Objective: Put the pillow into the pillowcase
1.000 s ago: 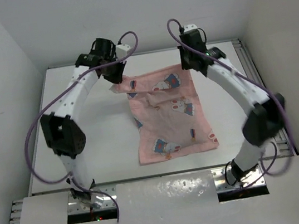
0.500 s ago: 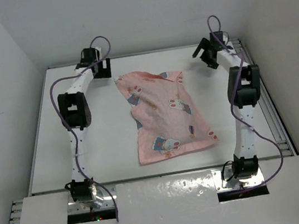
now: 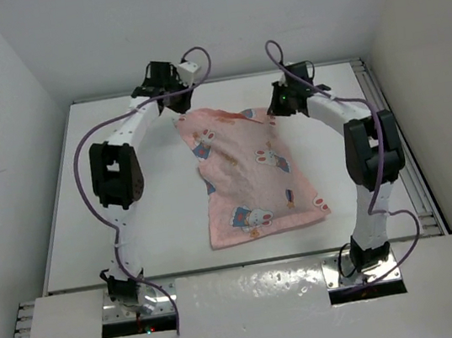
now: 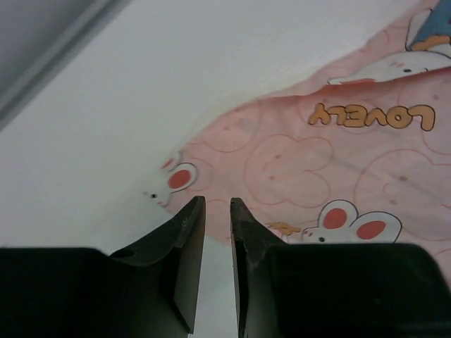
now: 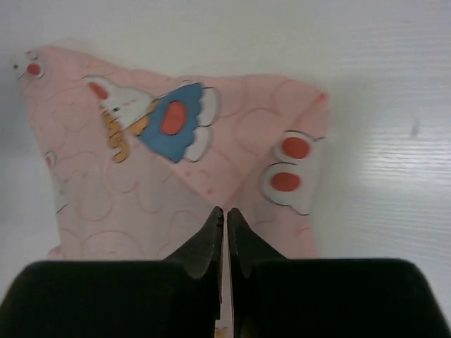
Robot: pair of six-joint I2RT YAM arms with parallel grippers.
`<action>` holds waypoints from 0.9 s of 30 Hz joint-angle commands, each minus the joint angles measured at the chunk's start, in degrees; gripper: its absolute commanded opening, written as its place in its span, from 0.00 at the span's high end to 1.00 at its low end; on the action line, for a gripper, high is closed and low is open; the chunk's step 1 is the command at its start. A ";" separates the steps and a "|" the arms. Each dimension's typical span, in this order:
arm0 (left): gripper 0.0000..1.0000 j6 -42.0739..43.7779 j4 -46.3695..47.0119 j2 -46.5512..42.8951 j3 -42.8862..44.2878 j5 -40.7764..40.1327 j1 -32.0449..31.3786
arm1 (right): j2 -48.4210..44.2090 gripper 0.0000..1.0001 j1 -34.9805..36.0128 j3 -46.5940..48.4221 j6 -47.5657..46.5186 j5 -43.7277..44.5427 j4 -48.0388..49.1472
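Lying flat, pillowcase (image 3: 252, 173) corners beneath both fingers (image 4: 184, 239)

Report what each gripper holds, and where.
Left gripper: nothing; its gap empty above a corner of the thin pink rabbit-printed pillowcase. Right gripper: nearly shut over that cloth; grip cannot be told.

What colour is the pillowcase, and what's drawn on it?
The pillowcase is light pink with white rabbits and blue patches, clearest in the right wrist view.
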 commanded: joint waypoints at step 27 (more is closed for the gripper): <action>0.62 -6.56 -0.20 10.25 1.69 -9.30 0.34 | 26.75 1.00 7.10 30.75 9.33 24.12 9.57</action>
